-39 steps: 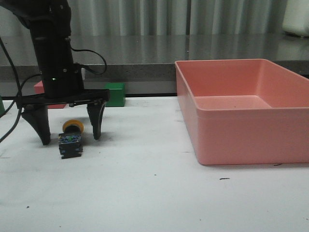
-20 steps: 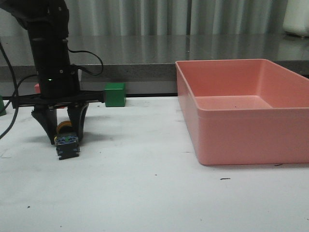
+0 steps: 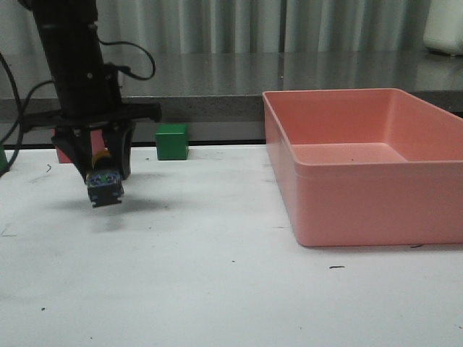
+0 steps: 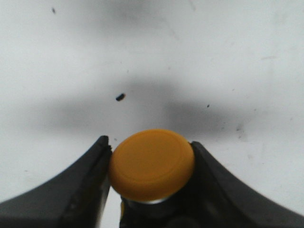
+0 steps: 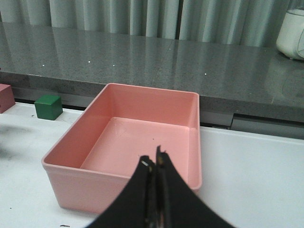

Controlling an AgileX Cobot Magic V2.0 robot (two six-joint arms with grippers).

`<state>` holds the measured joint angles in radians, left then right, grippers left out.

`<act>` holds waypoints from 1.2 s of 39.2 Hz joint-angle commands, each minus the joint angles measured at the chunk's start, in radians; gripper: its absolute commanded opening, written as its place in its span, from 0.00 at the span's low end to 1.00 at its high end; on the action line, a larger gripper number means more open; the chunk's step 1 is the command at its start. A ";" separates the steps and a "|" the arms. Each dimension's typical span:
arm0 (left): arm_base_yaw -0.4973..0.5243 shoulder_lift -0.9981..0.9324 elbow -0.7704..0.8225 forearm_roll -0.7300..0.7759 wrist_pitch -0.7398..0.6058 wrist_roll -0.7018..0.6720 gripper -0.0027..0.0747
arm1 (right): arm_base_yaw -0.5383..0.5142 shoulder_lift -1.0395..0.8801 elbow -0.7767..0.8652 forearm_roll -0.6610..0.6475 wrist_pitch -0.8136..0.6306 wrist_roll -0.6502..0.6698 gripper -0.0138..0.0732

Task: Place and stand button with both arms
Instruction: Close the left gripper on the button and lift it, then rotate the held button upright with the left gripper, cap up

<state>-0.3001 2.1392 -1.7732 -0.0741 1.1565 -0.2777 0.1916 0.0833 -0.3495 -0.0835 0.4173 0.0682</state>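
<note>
Up off the table (image 3: 217, 289), the left gripper (image 3: 101, 170) pinches the button (image 3: 105, 184) tight. A green cube (image 3: 172, 141) and a red cube (image 3: 64, 153) sit behind it, the pink bin (image 3: 362, 166) well apart. The front and left wrist views show the yellow cap (image 4: 152, 164). The right gripper (image 5: 155, 164) is closed on nothing.

Left black two-finger gripper (image 3: 99, 168) hangs from upright black cabled arm (image 3: 74, 65), fingers pointing down, closed on small yellow-capped push-button with black body (image 3: 104, 184), clear of white tabletop. Right black two-finger gripper (image 5: 155, 164): fingers pressed together, nothing between them, held above table, angled forward and down.
</note>
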 commanded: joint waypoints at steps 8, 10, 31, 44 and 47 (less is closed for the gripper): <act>-0.021 -0.298 0.293 0.129 -0.461 0.003 0.30 | -0.004 0.011 -0.024 -0.013 -0.085 -0.008 0.09; -0.021 -0.347 0.389 0.139 -0.590 0.003 0.30 | -0.004 0.011 -0.024 -0.013 -0.085 -0.008 0.09; -0.018 -0.514 1.138 0.283 -1.871 0.101 0.30 | -0.004 0.011 -0.024 -0.013 -0.085 -0.008 0.09; -0.018 -0.383 1.260 0.128 -2.233 0.292 0.30 | -0.004 0.011 -0.024 -0.013 -0.085 -0.008 0.09; -0.018 -0.338 1.260 0.122 -2.299 0.292 0.30 | -0.004 0.011 -0.024 -0.013 -0.085 -0.008 0.09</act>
<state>-0.3151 1.7983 -0.4996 0.0762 -0.9758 0.0070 0.1916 0.0833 -0.3495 -0.0835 0.4173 0.0682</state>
